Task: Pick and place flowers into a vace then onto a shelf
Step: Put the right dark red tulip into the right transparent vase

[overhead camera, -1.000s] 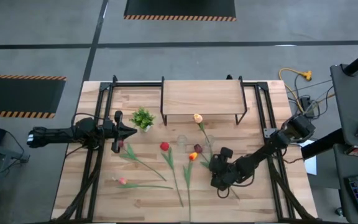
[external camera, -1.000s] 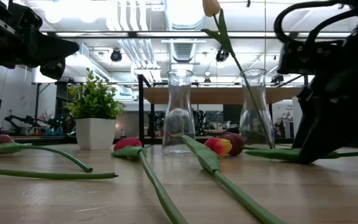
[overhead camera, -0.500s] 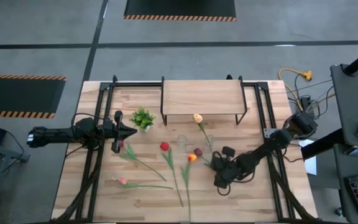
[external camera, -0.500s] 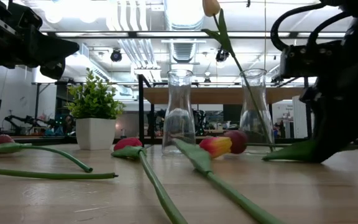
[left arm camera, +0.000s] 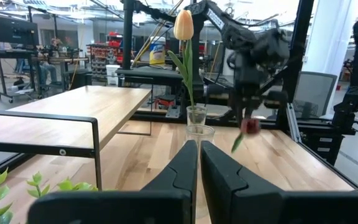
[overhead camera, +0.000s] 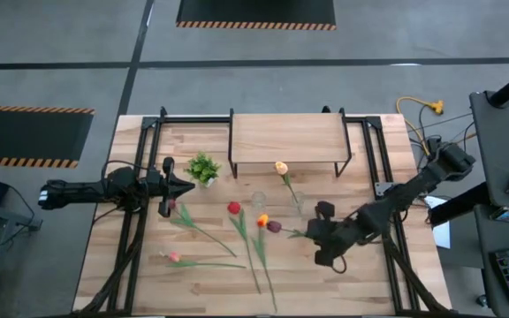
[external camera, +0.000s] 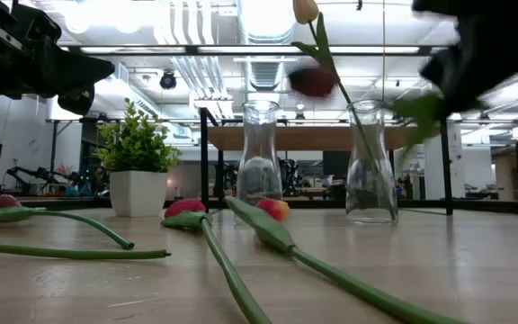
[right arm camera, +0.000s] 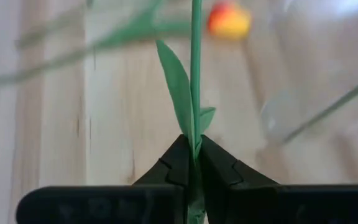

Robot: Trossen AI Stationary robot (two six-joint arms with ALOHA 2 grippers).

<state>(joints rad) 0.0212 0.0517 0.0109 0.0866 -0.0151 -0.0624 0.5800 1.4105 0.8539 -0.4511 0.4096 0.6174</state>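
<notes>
My right gripper [overhead camera: 311, 234] hangs above the table's right middle, shut on the stem of a dark maroon tulip whose head [overhead camera: 274, 227] [external camera: 313, 81] is in the air. Two glass vases stand in front of the shelf [overhead camera: 285, 139]: one empty [overhead camera: 259, 200], one [overhead camera: 297, 201] with a peach tulip [overhead camera: 281, 167] standing in it. Red [overhead camera: 234, 208], yellow-orange [overhead camera: 262, 220], pink [overhead camera: 173, 256] and dark red [overhead camera: 170, 205] tulips lie flat on the table. My left gripper [overhead camera: 188, 187] waits shut above the table's left side. My right gripper pinches the maroon tulip's green stem [right arm camera: 195, 134] between its two fingers, just where a leaf [right arm camera: 178, 84] branches off. The fingers come from the table's right side and lie roughly along the stem. The tulip is lifted clear, its head out toward the left.
A small potted plant [overhead camera: 203, 168] stands left of the shelf. Black frame rails [overhead camera: 140, 221] run along the table at both sides. Bare wood lies near the front edge on the right.
My right gripper has shut on the maroon tulip's stem and risen, drawing a little toward the table's right edge. The tulip has come off the table, its head now about level with the vase mouths. The yellow-orange tulip has slid slightly toward the left.
</notes>
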